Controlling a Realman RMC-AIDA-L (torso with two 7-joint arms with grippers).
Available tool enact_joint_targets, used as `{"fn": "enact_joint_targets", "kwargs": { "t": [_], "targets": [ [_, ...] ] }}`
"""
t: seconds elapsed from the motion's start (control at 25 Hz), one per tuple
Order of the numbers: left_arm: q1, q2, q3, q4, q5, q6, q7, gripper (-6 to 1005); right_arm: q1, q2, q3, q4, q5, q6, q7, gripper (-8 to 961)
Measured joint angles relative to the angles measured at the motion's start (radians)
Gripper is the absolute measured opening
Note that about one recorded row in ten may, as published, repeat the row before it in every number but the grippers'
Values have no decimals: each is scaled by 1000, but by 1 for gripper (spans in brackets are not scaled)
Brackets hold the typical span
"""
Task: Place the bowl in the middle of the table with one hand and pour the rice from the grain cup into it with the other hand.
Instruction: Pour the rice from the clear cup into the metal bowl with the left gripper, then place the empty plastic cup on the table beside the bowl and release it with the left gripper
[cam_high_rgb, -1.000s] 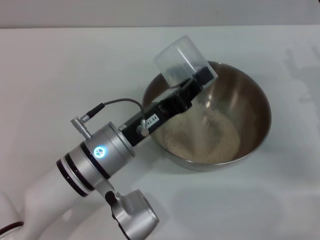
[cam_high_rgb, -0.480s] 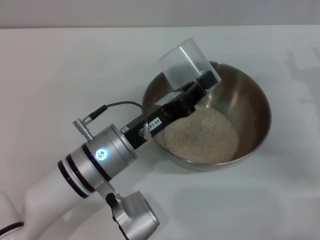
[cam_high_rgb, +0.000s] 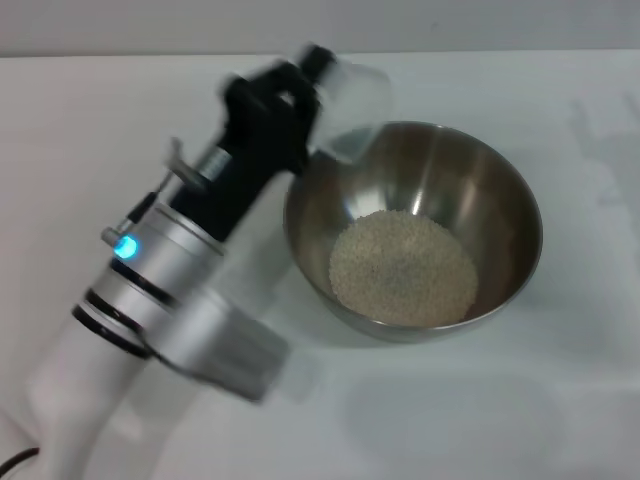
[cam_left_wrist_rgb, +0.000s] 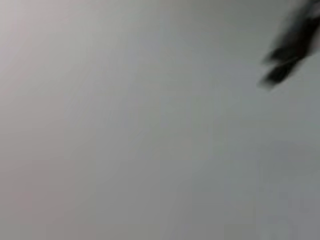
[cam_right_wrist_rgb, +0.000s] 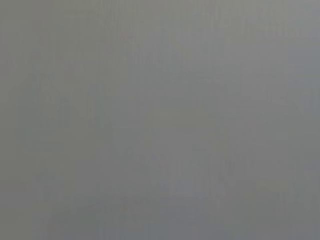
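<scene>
The steel bowl (cam_high_rgb: 415, 228) stands on the white table (cam_high_rgb: 560, 400), right of centre in the head view. A heap of pale rice (cam_high_rgb: 403, 268) lies in its bottom. My left gripper (cam_high_rgb: 310, 85) is above the bowl's far left rim, shut on the clear grain cup (cam_high_rgb: 355, 100), which looks empty and is blurred by motion. The left wrist view shows only a blurred dark shape against grey. Nothing of my right gripper appears; the right wrist view is plain grey.
My left arm (cam_high_rgb: 170, 270) crosses the left side of the table, from the near left corner up to the bowl's rim. White tabletop lies bare to the right of the bowl and in front of it.
The left gripper has swung the cup up and back to the left, off the bowl's inside, and the arm has rotated. The rice stream has stopped and the heap lies settled.
</scene>
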Motion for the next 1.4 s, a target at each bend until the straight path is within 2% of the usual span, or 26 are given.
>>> {"fn": "enact_joint_targets", "kwargs": {
  "t": [0.08,0.12,0.16,0.32,0.36,0.52,0.72,0.88,1.4],
  "targets": [
    [12,0,-46,-15,-64,-18,-203,31,1,0,-1,-2,0,0,0,708],
    [17,1,-82,-16,-134,-50,-395,31,2,0,-2,-3,0,0,0,708],
    [17,1,-82,-16,-134,-50,-395,31,2,0,-2,-3,0,0,0,708],
    [13,4,-172,28,-246,-201,-814,32,9,0,-4,-5,0,0,0,708],
    [13,4,-172,28,-246,-201,-814,32,9,0,-4,-5,0,0,0,708],
    [-7,5,-249,127,-257,-345,-1131,33,12,0,-4,-5,-1,1,0,708],
    [-29,7,-265,177,-258,-440,-1238,35,17,0,-4,-5,-1,3,1,709],
    [-46,5,-267,198,-259,-490,-1252,36,19,0,-4,-5,-2,5,1,709],
    [-53,5,-263,221,-254,-516,-1249,40,18,0,-4,-7,-2,7,2,709]
  ]
}}
